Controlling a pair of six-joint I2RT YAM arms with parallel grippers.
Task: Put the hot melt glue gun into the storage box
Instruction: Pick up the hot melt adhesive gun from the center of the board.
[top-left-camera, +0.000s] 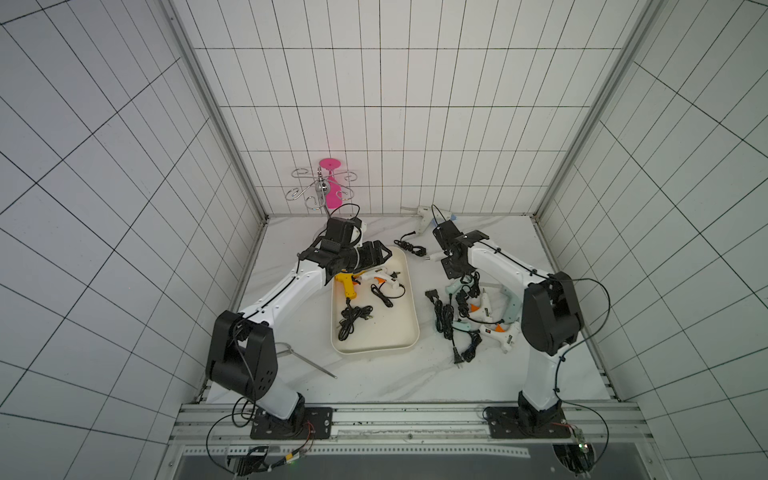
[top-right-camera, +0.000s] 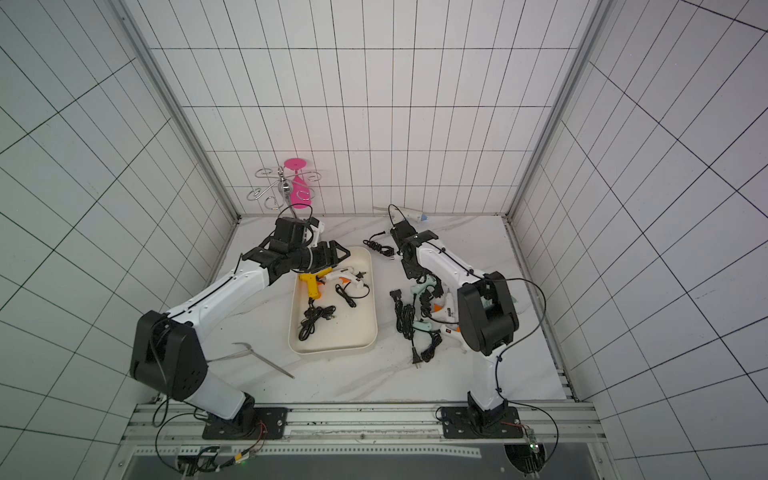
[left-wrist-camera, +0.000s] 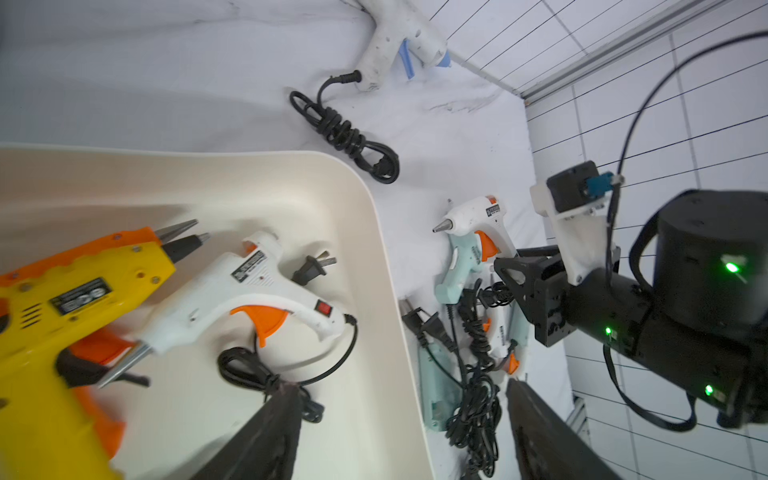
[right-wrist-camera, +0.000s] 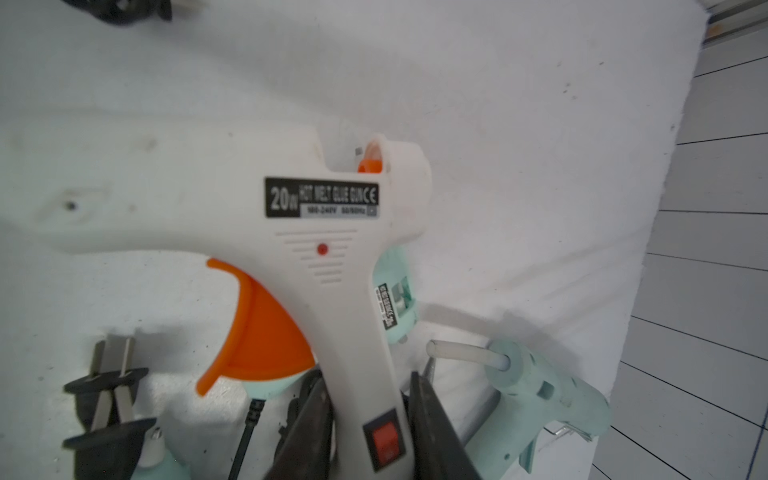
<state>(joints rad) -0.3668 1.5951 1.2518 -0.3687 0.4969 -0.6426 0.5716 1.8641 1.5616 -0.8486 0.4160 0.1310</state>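
A: Where is the white glue gun?
B: Right of the storage box, its handle clamped in the right gripper.
A: The left gripper?
B: Wide open over the box, empty.

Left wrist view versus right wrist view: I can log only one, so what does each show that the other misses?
Left wrist only: the storage box holding a yellow glue gun and a white glue gun. Right wrist only: the red switch on the held glue gun, its label readable. Both: the right gripper shut on that gun's handle, a mint glue gun beside it, the table.
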